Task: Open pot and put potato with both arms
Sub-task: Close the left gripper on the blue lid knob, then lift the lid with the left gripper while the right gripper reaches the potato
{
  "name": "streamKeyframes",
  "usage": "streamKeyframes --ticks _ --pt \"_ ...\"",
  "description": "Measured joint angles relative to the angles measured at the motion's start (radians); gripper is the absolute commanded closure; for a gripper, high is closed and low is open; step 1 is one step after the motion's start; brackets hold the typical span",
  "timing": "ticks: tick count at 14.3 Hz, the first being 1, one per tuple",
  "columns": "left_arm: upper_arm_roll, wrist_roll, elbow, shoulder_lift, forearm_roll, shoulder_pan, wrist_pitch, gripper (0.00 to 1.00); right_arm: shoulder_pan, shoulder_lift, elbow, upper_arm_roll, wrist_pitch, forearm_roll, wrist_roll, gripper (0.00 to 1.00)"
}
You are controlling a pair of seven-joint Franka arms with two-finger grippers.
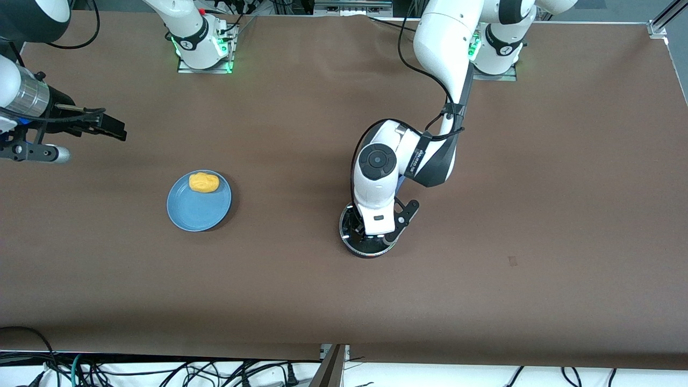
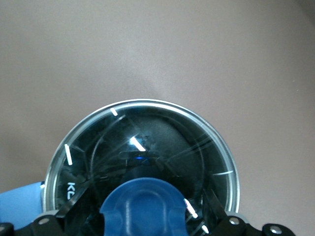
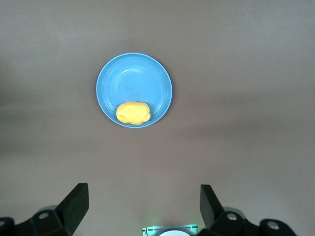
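Note:
The pot (image 1: 355,251) stands mid-table, closed by a glass lid (image 2: 147,132) with a blue knob (image 2: 145,209). My left gripper (image 1: 371,236) is down over the lid. It is open, its fingers on either side of the knob and clear of it (image 2: 143,196). The arm hides most of the pot in the front view; part of its blue handle (image 2: 19,199) shows in the left wrist view. The potato (image 1: 204,183) (image 3: 133,112) lies on a blue plate (image 1: 196,215) (image 3: 130,73) toward the right arm's end. My right gripper (image 1: 115,129) (image 3: 142,199) hangs open and empty above bare table there.
Both arm bases (image 1: 204,51) (image 1: 497,54) stand at the table's edge farthest from the front camera. A small dark mark (image 1: 512,261) lies on the brown tabletop toward the left arm's end. Cables run below the table's near edge (image 1: 215,376).

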Motion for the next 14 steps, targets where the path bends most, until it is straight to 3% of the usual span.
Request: streamKeyframes --ticks 4,5,7,11,14 --pt "0.0 0.005 0.001 0.0 0.0 0.0 -0.008 0.01 0.02 0.013 0.003 0.002 0.003 0.0 0.0 0.0" --pt "0.0 0.006 0.001 0.0 0.0 0.0 -0.008 0.09 0.022 0.022 0.002 0.002 0.002 0.0 0.0 0.0" --pt "0.0 0.006 0.002 0.0 0.0 0.0 -0.009 0.13 0.022 0.05 0.002 0.002 0.004 0.0 -0.002 0.0" --pt "0.0 0.006 0.006 0.0 0.0 0.0 -0.014 0.32 0.026 0.071 0.008 0.002 0.026 0.0 -0.003 0.0" --pt "0.002 0.006 0.016 -0.001 0.0 0.001 -0.016 0.43 0.027 0.074 -0.025 0.008 0.161 0.002 -0.004 0.0"
